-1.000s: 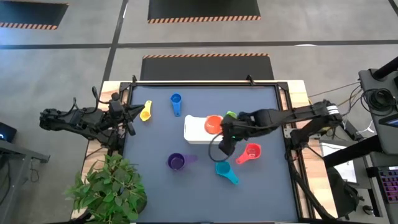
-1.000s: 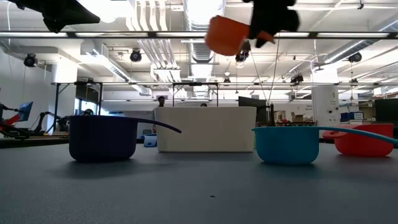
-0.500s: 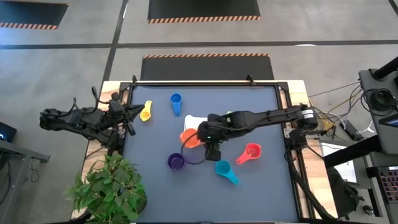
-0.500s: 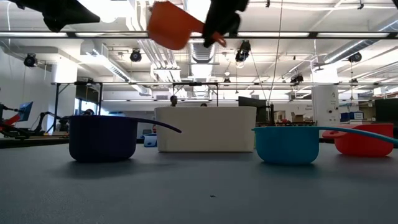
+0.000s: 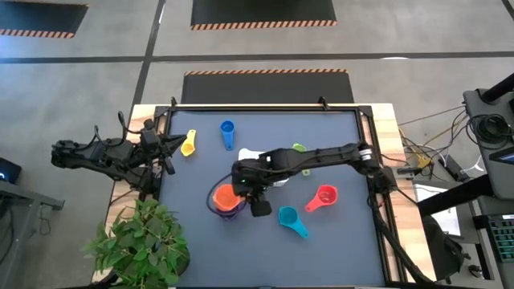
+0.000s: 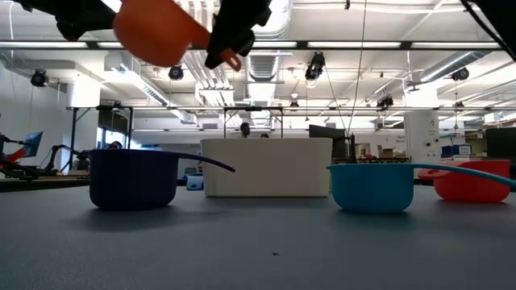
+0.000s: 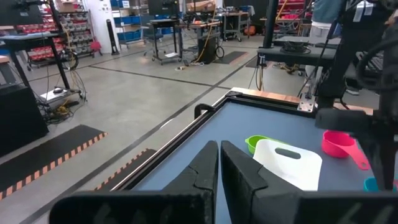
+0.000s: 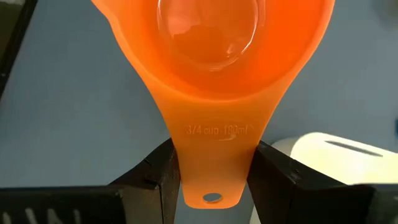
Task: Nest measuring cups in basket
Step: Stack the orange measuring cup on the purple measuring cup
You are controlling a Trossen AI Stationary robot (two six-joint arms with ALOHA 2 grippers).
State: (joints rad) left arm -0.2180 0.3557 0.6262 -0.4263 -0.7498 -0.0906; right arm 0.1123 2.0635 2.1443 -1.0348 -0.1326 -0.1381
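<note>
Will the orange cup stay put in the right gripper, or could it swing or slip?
The orange cup looks like stiff, light plastic, so it probably won't sag. The right gripper pinches only its smooth, narrow handle, so it could pivot. Held high above the purple cup, it would likely bounce if dropped.

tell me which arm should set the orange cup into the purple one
Right. The right gripper holds the orange cup by its handle, above the purple cup. The left gripper sits at the table's left edge.

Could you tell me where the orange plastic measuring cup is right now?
In the high view, the orange plastic measuring cup is held by its handle in the right gripper, above the purple cup, left of centre.
</note>
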